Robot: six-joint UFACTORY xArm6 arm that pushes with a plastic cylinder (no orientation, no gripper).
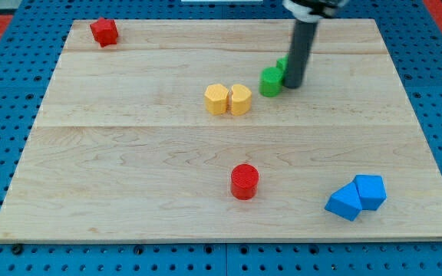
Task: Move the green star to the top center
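Observation:
My tip rests on the wooden board, right of centre in the upper half. A green block sits just to the tip's left, touching or nearly touching the rod. A second green block shows only as a sliver behind the rod; most of it is hidden, and I cannot tell which of the two is the star.
A yellow hexagon and a yellow heart-like block sit side by side left of the green block. A red star is at top left. A red cylinder is at lower centre. Two blue blocks touch at bottom right.

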